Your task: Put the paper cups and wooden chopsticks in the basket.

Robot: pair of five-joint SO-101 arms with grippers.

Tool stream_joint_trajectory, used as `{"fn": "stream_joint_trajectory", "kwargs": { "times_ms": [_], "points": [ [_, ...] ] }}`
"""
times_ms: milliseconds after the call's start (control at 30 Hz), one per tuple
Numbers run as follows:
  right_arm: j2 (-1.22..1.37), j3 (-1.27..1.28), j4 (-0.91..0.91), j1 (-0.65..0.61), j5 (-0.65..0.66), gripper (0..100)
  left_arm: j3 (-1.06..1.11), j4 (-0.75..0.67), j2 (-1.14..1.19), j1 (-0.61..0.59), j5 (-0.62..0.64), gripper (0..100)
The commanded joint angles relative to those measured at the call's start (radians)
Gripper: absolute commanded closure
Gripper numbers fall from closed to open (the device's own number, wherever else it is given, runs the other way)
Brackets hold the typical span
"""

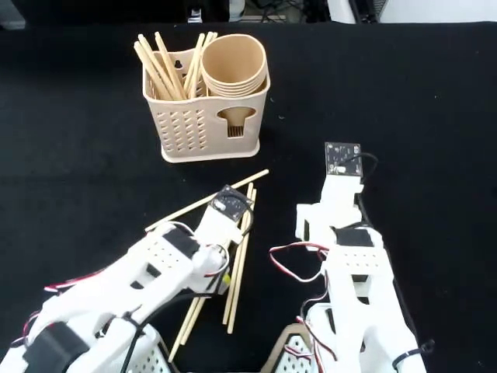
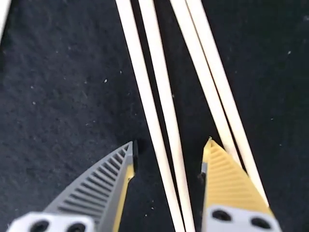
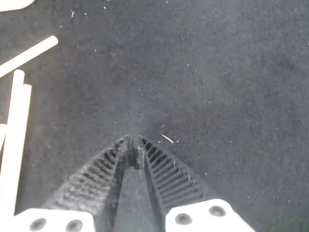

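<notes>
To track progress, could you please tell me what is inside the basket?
Stacked paper cups and wooden chopsticks stand in the basket; its walls hide their lower parts.

Robotics lab, black cloth-covered bench (image 1: 70, 140), white left arm (image 1: 155, 268) and right arm (image 1: 353, 264) with bare wires (image 1: 295, 247), cables (image 1: 268, 14) past the bench's far edge

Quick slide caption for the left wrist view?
Left hand open over the wooden chopsticks, two lying between its fingertips, on the black table.
</notes>
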Motion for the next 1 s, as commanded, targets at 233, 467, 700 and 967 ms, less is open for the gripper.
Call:
{"fn": "stream_joint_trajectory", "kwargs": {
  "times_ms": [233, 467, 700, 967],
  "points": [
    [-0.031, -0.004, -0.02, 0.003, -0.002, 98.4, -0.031, -0.009, 0.035, 0.018, -0.002, 92],
    [-0.031, -0.005, -0.02, 0.003, -0.002, 98.4, -0.035, -0.009, 0.034, 0.022, -0.003, 94],
    [-0.031, -0.007, -0.02, 0.003, -0.002, 98.4, -0.03, 0.032, -0.077, 0.114, 0.003, 94],
    [-0.031, -0.007, -0.02, 0.003, -0.002, 98.4, 0.001, 0.084, -0.23, 0.077, -0.003, 97]
  ]
}}
